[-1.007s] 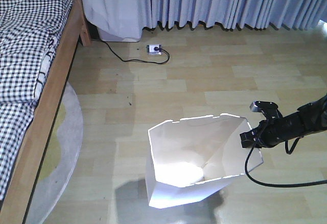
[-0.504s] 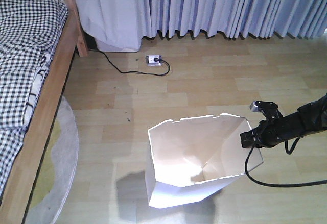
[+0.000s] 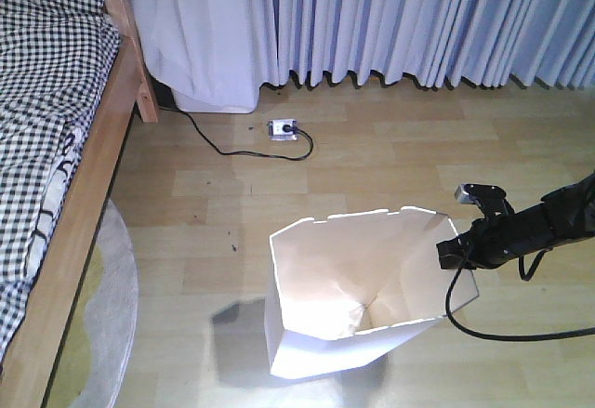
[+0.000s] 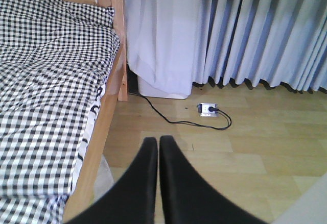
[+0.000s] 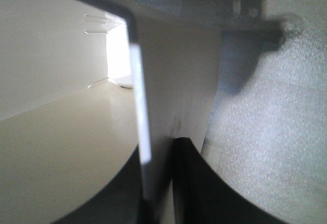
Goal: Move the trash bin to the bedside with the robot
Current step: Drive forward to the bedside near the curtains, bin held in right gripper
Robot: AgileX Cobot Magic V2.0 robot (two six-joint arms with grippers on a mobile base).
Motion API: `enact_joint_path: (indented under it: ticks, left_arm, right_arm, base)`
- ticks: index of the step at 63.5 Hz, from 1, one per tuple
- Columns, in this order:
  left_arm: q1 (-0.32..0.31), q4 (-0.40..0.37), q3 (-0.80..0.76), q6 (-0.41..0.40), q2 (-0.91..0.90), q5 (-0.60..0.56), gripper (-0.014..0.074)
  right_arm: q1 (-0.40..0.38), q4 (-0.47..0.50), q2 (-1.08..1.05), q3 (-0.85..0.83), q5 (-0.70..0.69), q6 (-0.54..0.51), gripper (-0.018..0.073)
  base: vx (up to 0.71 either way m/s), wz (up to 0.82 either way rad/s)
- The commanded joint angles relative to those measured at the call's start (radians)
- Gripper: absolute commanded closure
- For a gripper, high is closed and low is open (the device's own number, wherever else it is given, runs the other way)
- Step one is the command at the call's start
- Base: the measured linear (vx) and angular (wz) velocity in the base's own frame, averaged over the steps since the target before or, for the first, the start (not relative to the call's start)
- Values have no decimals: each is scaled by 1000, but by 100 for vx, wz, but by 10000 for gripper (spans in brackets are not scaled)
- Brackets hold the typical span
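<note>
The white faceted trash bin (image 3: 346,273) is held above the wood floor, its cream inside showing. My right gripper (image 3: 450,252), on a slim black arm, is shut on the bin's right rim. In the right wrist view the thin bin wall (image 5: 139,96) runs between the two black fingers of the right gripper (image 5: 156,157). The bed (image 3: 51,138), with its checked bedding and light wooden frame, lies along the left, about a bin's width from the bin. My left gripper (image 4: 159,141) is shut on nothing and hangs over the floor beside the bed frame (image 4: 104,127).
A white power strip (image 3: 282,129) with a black cable lies on the floor ahead. Pale blue curtains (image 3: 400,18) hang along the far wall, with a white box (image 3: 216,99) beneath them. A round grey rug (image 3: 107,324) pokes out from under the bed.
The bed has slid left in the front view while the power strip and curtain hem moved down the frame. Bin and right gripper keep their place in the frame.
</note>
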Motion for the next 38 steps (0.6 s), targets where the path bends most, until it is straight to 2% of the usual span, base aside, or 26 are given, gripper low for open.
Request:
enact_joint_path:
  ticks: [1, 38]
  left_arm:
    - [-3, -2, 3, -4, -14, -66, 603]
    - [-3, -2, 3, -4, -14, -66, 603]
  right_arm:
    - [-3, 68, -80, -15, 188, 13, 564]
    - [-3, 68, -80, -15, 188, 13, 564]
  base:
    - [22, 3]
    - [20, 4]
